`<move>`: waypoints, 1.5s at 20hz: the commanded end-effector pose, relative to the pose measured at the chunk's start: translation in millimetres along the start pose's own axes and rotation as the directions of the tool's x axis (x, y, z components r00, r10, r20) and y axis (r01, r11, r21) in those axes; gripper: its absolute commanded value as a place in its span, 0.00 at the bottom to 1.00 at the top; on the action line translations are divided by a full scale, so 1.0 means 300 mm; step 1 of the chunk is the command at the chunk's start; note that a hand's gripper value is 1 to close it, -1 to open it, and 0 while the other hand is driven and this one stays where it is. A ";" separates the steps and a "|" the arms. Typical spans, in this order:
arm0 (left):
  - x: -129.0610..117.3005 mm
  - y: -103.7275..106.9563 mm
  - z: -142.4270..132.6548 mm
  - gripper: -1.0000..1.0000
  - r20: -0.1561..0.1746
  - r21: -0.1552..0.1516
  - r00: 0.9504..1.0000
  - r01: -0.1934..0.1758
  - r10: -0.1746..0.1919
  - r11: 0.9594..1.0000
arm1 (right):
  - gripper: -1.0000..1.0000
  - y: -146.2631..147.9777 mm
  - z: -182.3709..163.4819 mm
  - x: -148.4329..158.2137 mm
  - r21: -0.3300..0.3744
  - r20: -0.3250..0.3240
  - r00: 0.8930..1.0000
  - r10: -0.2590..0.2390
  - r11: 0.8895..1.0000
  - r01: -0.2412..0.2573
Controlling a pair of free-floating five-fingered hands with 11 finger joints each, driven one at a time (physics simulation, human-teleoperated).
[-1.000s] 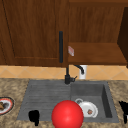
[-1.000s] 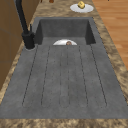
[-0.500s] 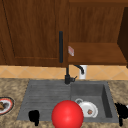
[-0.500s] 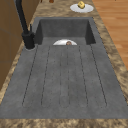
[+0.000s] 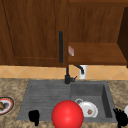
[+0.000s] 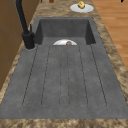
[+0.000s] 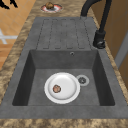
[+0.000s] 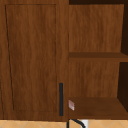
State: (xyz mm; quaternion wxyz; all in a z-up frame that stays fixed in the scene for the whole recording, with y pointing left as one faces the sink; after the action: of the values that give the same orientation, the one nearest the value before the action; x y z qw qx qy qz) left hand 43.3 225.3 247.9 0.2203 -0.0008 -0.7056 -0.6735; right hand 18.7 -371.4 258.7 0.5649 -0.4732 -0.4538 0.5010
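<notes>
Red ball (image 5: pixel 67 115) up near the camera. Left hand (image 5: pixel 34 116) hovering just left of the ball, fingers curling, holding nothing. Right hand (image 5: pixel 121 117) hanging farther right, fingers spreading. White plate (image 5: pixel 88 109) lying in the basin behind.

The speckled stone counter (image 5: pixel 15 86) carries a grey sink (image 7: pixel 62 33) at its centre, a red-rimmed plate (image 5: pixel 5 105) of food at nine o'clock, and a white plate (image 6: pixel 81 8) with a yellow piece at three o'clock.
</notes>
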 end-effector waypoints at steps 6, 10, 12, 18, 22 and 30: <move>0.000 0.000 0.000 0.50 0.000 0.000 1.000 0.000 0.000 1.000 | 0.00 0.015 0.011 0.001 0.019 0.000 1.000 0.001 1.000 -0.001; -0.007 0.002 0.006 0.00 -0.005 0.017 1.000 -0.010 0.010 1.000 | 0.50 0.014 0.012 0.000 0.014 0.002 1.000 0.012 1.000 -0.012; -0.037 0.019 0.005 0.00 -0.007 0.022 0.999 -0.046 0.046 0.999 | 0.50 0.012 0.011 0.001 0.009 0.002 1.000 0.009 1.000 -0.009; -0.018 0.145 -0.015 0.00 0.014 0.053 0.998 -0.054 0.053 0.997 | 0.50 0.013 0.011 0.001 0.001 0.000 1.000 0.002 1.000 -0.002; 0.003 0.224 -0.029 0.00 0.003 0.077 0.998 -0.056 0.056 0.995 | 0.50 0.013 0.011 0.001 -0.001 -0.001 1.000 0.000 1.000 0.000; 0.056 0.350 -0.056 0.00 0.000 0.107 0.998 -0.065 0.065 0.992 | 0.50 0.014 0.011 0.001 -0.004 -0.002 1.000 -0.003 1.000 0.003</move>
State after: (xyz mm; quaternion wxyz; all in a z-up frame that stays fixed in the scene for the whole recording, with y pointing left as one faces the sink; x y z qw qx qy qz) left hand 64.4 217.1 338.7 0.2338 -0.0270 -0.7132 -0.6603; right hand 15.1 -370.5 255.1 0.5653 -0.4741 -0.4549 0.4987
